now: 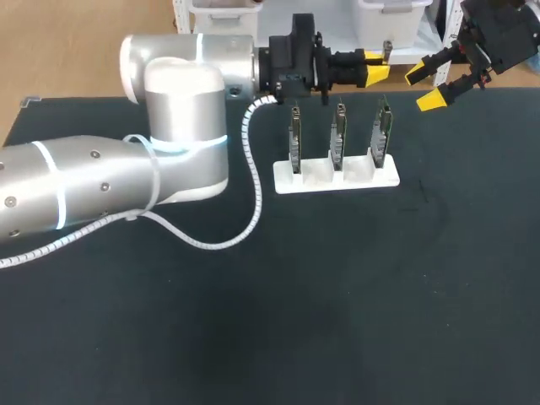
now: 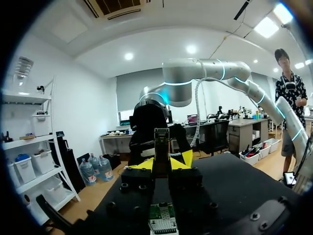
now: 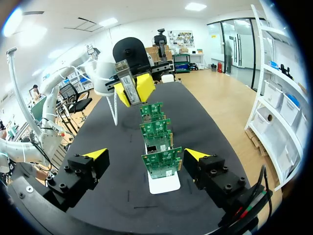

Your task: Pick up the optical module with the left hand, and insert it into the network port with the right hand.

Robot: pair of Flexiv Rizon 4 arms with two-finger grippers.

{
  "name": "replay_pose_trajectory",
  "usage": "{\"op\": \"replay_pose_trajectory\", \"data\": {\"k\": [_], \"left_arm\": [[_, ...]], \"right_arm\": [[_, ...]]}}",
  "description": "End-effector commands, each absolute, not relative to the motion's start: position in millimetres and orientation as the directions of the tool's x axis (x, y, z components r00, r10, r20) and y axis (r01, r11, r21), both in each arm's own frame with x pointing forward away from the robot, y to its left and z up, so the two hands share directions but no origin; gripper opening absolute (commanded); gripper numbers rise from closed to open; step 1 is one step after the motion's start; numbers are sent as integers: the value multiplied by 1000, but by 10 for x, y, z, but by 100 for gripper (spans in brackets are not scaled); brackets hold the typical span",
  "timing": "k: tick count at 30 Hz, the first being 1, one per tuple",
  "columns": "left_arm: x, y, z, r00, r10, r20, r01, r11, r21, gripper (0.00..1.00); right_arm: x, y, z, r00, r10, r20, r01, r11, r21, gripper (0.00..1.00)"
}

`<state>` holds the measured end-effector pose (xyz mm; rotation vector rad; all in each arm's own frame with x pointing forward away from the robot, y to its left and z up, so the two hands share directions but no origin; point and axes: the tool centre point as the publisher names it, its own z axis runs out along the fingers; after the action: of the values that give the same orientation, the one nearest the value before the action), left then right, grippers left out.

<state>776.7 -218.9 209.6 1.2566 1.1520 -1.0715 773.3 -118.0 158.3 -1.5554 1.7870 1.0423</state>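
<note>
My left gripper [image 1: 377,66] hovers above the back of the table, over the right end of the board stand, shut on the optical module [image 1: 387,52], a small grey metal bar. In the left wrist view the module [image 2: 161,142] stands upright between that gripper's [image 2: 161,166] yellow tips. The right wrist view shows the left gripper [image 3: 132,90] and the module [image 3: 127,81] above the far end of the board row. My right gripper [image 1: 423,89] hangs open a little to the right, facing the left one, with nothing between its fingers. From its own wrist view the right gripper [image 3: 146,155] faces the nearest board without touching it.
A white stand [image 1: 337,175] holds three upright green circuit boards [image 1: 337,135] in a row on the dark table [image 1: 337,295]. The same boards [image 3: 161,161] line up ahead of my right gripper. My left arm and its white cable [image 1: 245,211] lie over the table's left half.
</note>
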Motion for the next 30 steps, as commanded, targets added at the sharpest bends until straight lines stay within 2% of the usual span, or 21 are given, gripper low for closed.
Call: {"op": "replay_pose_trajectory", "data": {"k": [1,10,30], "left_arm": [[7829,-2267,2075,141,25,-990,986,90,143,0],[8033,-2277,2010,144,77,-987,990,-10,143,0],[7961,-2380,1977,94,-22,-995,994,-52,95,0]], "right_arm": [[7718,-1178,1586,-182,-557,-811,-980,34,196,100],[7718,-1178,1586,-182,-557,-811,-980,34,196,100],[7718,-1178,1586,-182,-557,-811,-980,34,196,100]]}}
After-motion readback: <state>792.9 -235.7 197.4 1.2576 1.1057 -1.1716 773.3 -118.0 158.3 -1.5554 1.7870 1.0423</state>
